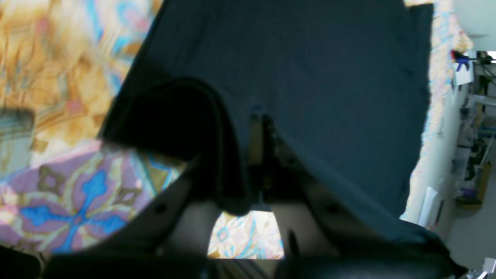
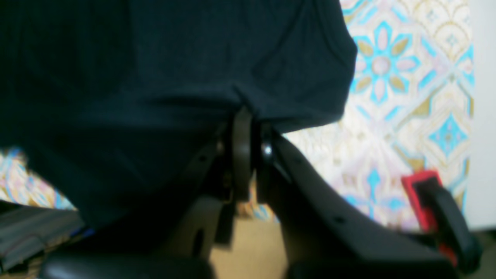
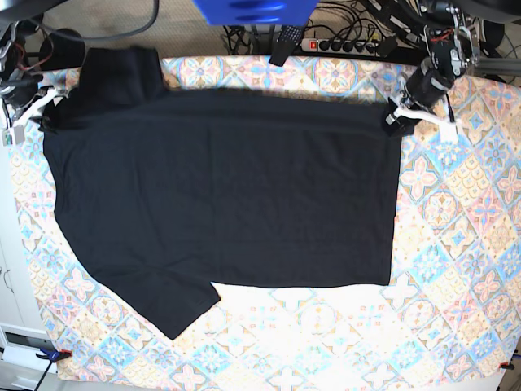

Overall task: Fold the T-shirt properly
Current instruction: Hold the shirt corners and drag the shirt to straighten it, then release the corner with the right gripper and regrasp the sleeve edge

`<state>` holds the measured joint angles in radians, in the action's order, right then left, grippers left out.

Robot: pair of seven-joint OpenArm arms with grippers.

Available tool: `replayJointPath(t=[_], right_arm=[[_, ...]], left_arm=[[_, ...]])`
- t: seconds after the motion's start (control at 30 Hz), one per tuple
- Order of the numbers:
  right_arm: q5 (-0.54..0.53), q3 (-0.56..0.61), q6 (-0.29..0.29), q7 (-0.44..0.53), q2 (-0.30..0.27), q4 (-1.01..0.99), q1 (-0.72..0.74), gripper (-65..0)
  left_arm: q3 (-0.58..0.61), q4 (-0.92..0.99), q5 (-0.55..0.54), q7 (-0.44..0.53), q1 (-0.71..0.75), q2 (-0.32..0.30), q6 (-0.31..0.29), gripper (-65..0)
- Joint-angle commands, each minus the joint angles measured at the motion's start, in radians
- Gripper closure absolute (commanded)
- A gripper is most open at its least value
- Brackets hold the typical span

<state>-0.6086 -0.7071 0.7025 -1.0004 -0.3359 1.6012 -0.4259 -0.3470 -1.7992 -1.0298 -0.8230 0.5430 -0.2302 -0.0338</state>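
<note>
The patterned pastel tablecloth carries the plain black short-sleeved cloth T-shirt, spread flat with its long axis running across the base view (sleeves toward that view's left, hem toward its right); the far long edge is lifted slightly between the two arms. The right gripper is clamped on the shoulder end of that edge; the left gripper is pinched on the hem corner. Judgement: the free near edge lies directly opposite both grippers, neither arm nearer; the coming fold likely draws the far edge toward it.
</note>
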Motion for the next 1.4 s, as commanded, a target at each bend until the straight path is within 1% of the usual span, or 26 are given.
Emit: replayJointPath(t=[0.0, 0.17, 0.43, 0.6, 0.67, 0.8, 0.87, 0.97, 1.07, 1.1, 1.17, 1.27, 1.33, 1.37], right_arm=[[-0.004, -0.010, -0.004, 0.008, -0.021, 0.012, 0.020, -1.5], [-0.003, -0.004, -0.004, -0.007, -0.021, 0.011, 0.097, -1.5], [0.000, 0.116, -0.004, -0.005, -0.021, 0.000, 0.213, -1.5], [0.003, 0.174, -0.004, -0.001, -0.021, -0.051, 0.282, -1.5], [0.039, 0.195, -0.004, 0.001, -0.021, -0.083, 0.312, -1.5], [0.166, 0.205, -0.004, 0.002, -0.018, -0.131, 0.344, -1.5], [0.215, 0.201, -0.004, 0.002, 0.004, -0.146, 0.362, -1.5], [0.264, 0.200, -0.004, 0.002, 0.028, -0.158, 0.384, -1.5], [0.280, 0.198, -0.004, 0.012, 0.031, -0.158, 0.390, -1.7], [0.280, 0.198, -0.004, 0.021, 0.031, -0.157, 0.388, -2.5], [0.280, 0.198, -0.004, 0.044, 0.031, -0.155, 0.378, -6.3], [0.278, 0.197, -0.004, 0.050, 0.030, -0.147, 0.347, -15.1], [0.278, 0.165, -0.004, 0.048, 0.030, -0.141, 0.324, -20.9], [0.278, 0.145, -0.004, 0.047, 0.030, -0.131, 0.315, -22.6]], left_arm=[[-0.008, -0.015, -0.007, 0.008, -0.001, -0.007, -0.005, 0.0], [-0.008, -0.011, -0.007, 0.008, -0.021, -0.005, -0.005, 0.0], [-0.008, -0.007, -0.004, 0.008, -0.085, -0.005, -0.005, 0.0], [-0.008, 0.068, -0.004, 0.008, -0.143, -0.005, -0.005, 0.0], [-0.008, 0.097, -0.004, 0.008, -0.162, -0.005, -0.005, 0.0], [-0.008, 0.166, -0.004, 0.008, -0.214, -0.005, -0.005, 0.0], [-0.008, 0.198, -0.004, 0.008, -0.234, -0.005, -0.005, 0.0], [-0.007, 0.227, -0.002, 0.008, -0.252, -0.005, -0.005, 0.0], [-0.007, 0.279, -0.002, 0.008, -0.278, -0.007, -0.005, -0.2], [-0.007, 0.304, -0.002, 0.008, -0.288, -0.008, -0.005, -1.5], [-0.007, 0.358, -0.002, 0.008, -0.304, -0.008, -0.005, -4.4], [-0.005, 0.399, 0.006, 0.004, -0.320, -0.008, -0.005, -10.9], [-0.002, 0.407, 0.024, 0.003, -0.320, -0.008, -0.005, -16.7], [-0.001, 0.407, 0.027, 0.003, -0.320, -0.008, -0.005, -18.6]])
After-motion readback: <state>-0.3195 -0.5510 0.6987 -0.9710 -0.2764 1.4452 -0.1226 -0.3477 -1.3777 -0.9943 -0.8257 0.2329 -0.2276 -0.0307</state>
